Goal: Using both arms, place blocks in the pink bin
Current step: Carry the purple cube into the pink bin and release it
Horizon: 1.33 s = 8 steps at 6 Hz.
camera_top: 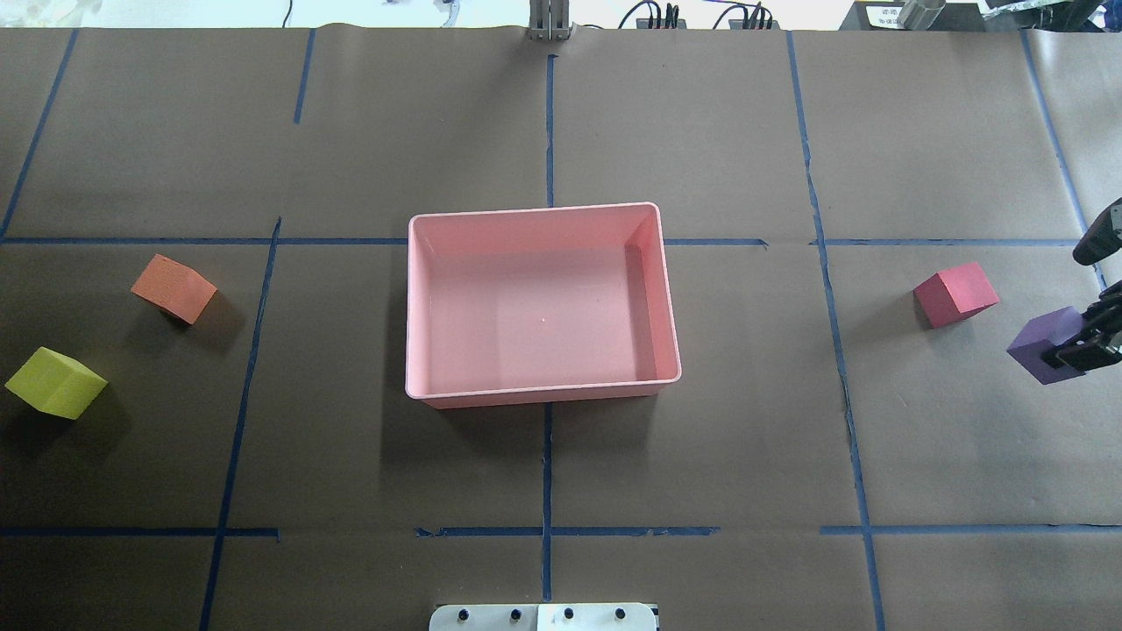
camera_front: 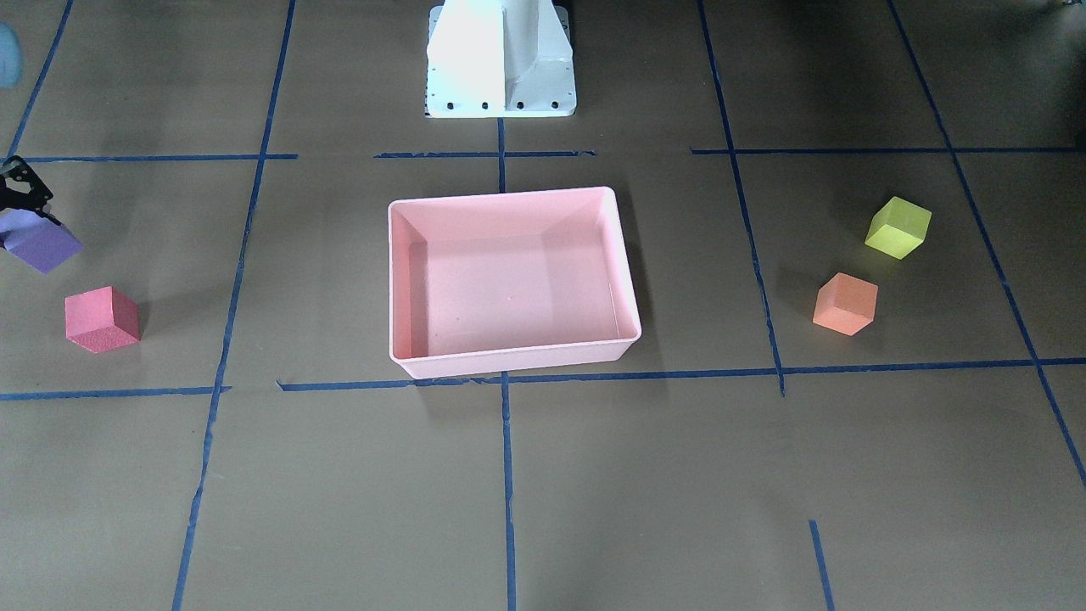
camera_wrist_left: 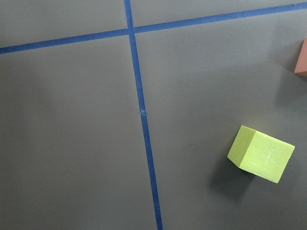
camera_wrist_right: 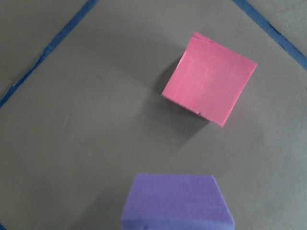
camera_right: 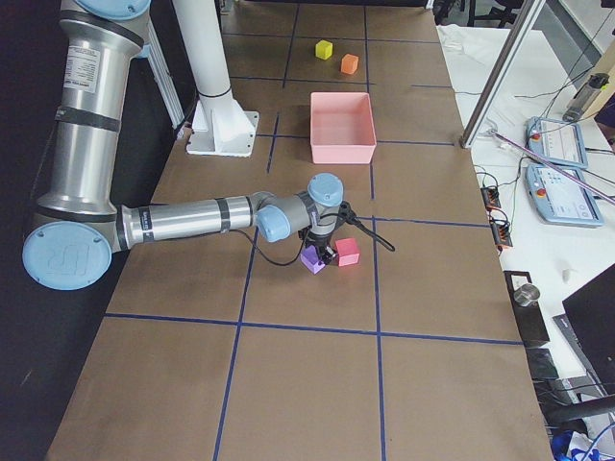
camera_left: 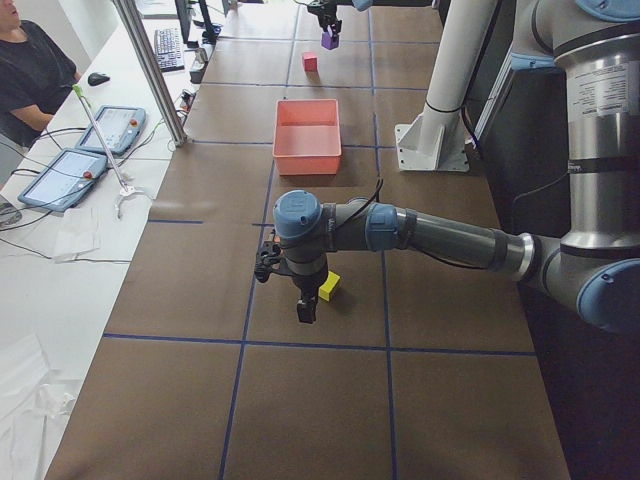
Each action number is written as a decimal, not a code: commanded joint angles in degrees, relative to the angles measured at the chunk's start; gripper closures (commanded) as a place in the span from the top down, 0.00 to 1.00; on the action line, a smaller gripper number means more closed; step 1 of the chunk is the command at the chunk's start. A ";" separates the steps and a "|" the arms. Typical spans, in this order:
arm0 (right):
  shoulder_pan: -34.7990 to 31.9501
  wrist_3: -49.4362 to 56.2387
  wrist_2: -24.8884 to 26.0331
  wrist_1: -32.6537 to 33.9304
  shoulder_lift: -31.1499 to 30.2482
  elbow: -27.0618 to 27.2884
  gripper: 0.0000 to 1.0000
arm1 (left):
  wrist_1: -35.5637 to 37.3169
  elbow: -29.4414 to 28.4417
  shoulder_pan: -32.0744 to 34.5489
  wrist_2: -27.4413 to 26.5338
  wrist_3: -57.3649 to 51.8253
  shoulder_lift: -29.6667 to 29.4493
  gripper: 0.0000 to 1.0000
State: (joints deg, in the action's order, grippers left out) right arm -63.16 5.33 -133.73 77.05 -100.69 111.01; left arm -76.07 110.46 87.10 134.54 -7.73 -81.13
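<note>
The pink bin (camera_top: 543, 210) stands empty at the table's middle. My right gripper (camera_top: 1080, 337) is shut on the purple block (camera_top: 1039, 346) at the table's right edge and holds it just above the surface; it also shows in the front view (camera_front: 42, 244). The red-pink block (camera_top: 955, 294) lies close by, on the table. The yellow-green block (camera_top: 54, 383) and the orange block (camera_top: 173, 287) lie at the far left. My left gripper (camera_left: 300, 305) shows only in the left side view, hanging beside the yellow-green block (camera_left: 329, 287); it is open.
The white pedestal base (camera_front: 501, 59) stands at the near edge, in front of the bin. Blue tape lines cross the brown table. An operator (camera_left: 30, 70) and tablets (camera_left: 65, 170) are at a white side table beyond the far edge.
</note>
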 commanded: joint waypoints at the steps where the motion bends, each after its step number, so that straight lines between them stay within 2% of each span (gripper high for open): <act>1: 2.05 -27.57 -4.42 1.82 1.45 10.59 0.00 | -0.13 -0.16 0.00 -0.15 0.00 -0.08 1.00; 2: 7.56 -40.01 -3.82 0.40 7.99 10.72 0.00 | -0.13 -0.68 0.00 -0.15 -0.09 -0.09 1.00; 3: 15.09 -55.27 -0.25 0.64 17.97 10.46 0.00 | -0.31 -0.95 -0.09 -0.15 -0.35 -0.09 1.00; 4: 25.00 -67.61 8.92 0.82 26.34 8.54 0.00 | -0.31 -0.95 -0.09 -0.15 -0.87 0.00 1.00; 5: 27.28 -77.56 11.63 0.82 36.43 1.91 0.00 | -0.40 -0.95 -0.09 -0.15 -0.79 0.18 1.00; 6: 29.39 -87.67 14.87 0.47 41.66 -1.99 0.00 | -0.40 -0.95 -0.09 -0.15 -0.79 0.27 1.00; 7: 33.06 -88.38 21.95 0.38 43.28 -4.11 0.00 | -0.40 -0.95 -0.09 -0.15 -0.79 0.35 1.00; 8: 33.62 -88.47 23.07 0.47 45.65 -8.05 0.00 | -0.40 -0.86 -0.09 -0.07 -0.70 0.35 1.00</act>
State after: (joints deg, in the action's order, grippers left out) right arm -30.97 -82.07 -113.32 77.51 -57.56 106.50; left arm -76.46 109.53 87.01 134.41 -8.50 -80.81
